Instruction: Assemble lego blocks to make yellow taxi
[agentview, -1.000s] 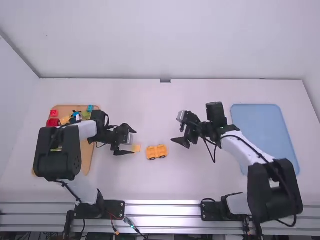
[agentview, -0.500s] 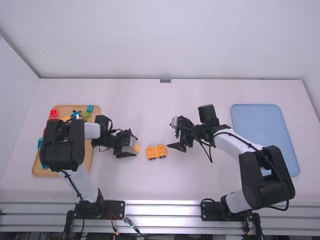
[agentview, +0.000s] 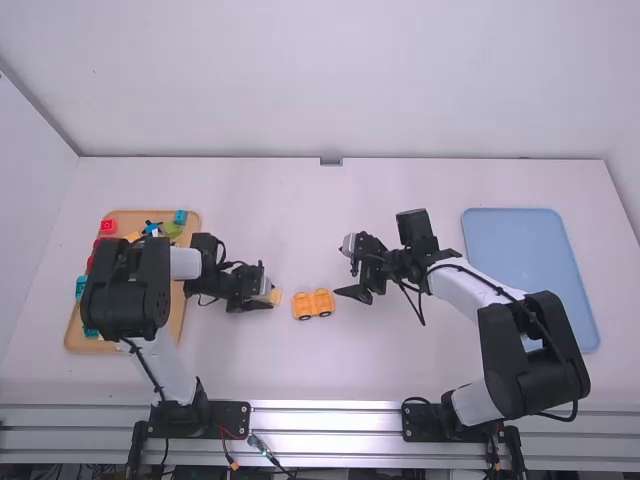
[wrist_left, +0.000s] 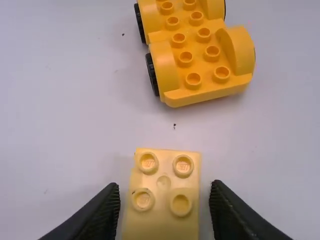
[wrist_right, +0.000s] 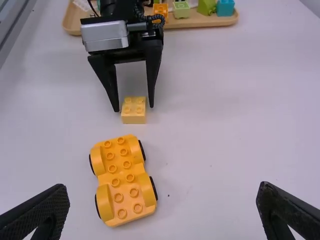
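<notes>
Yellow block (wrist_left: 163, 220) toward the bench's near edge (agentview: 330, 388), probably light and stiff, wants a side pinch, left gripper (wrist_left: 165, 185) spread astride it.

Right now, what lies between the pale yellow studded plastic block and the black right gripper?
The orange-yellow wheeled plastic base lies between them; the high view shows it.
</notes>
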